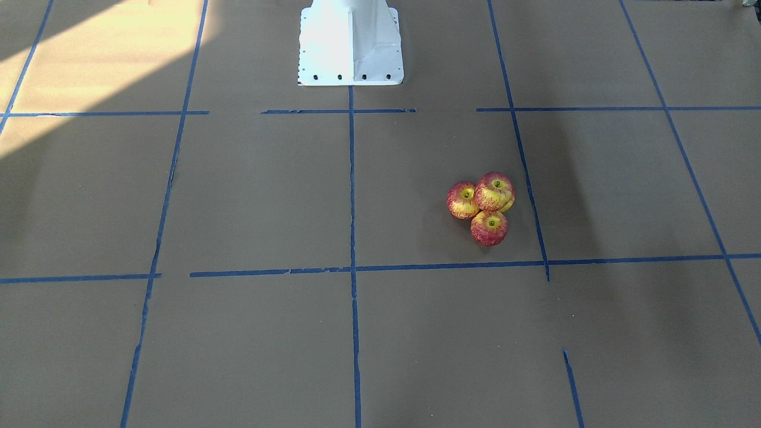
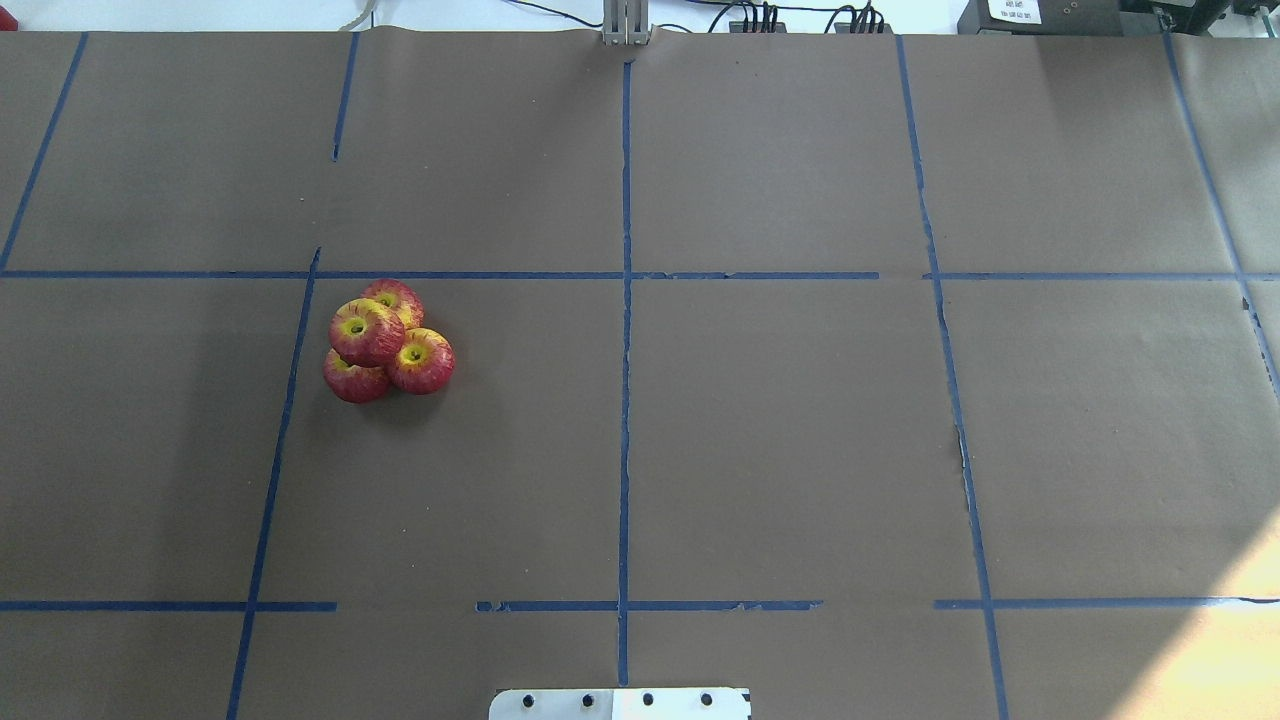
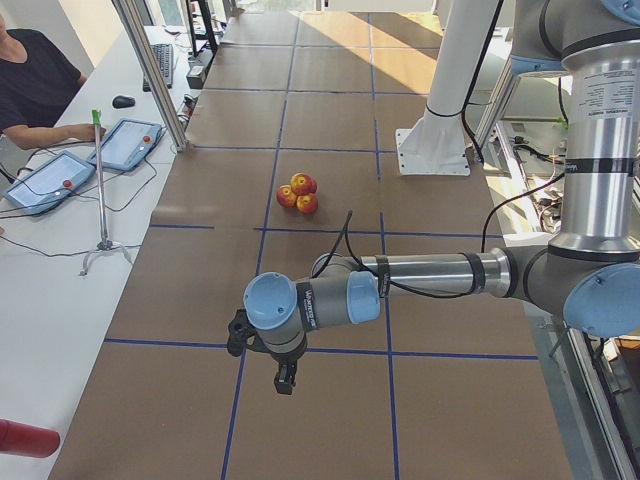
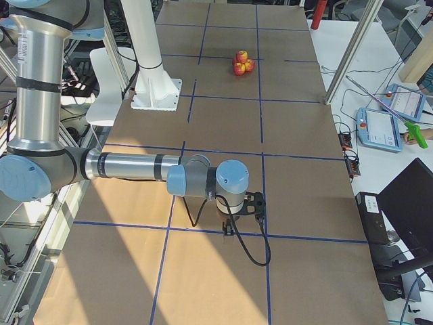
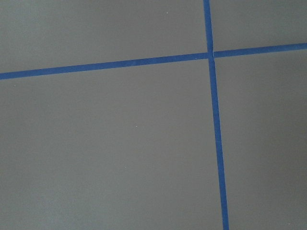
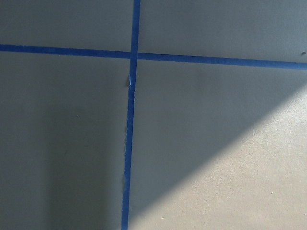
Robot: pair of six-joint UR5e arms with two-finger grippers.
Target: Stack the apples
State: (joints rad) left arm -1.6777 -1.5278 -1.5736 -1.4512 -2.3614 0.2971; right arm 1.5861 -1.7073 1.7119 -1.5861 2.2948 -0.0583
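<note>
Left tool (image 3: 285, 382), well apart from apples (image 2: 367, 331) — one atop three

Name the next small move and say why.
Probably no pick is left; just stay clear. The top apple already sits on the three base apples, and the left tool and right tool hang far from them.

Glossy plastic-looking apples (image 2: 385, 350) sit on matt brown paper (image 2: 780, 440).
</note>
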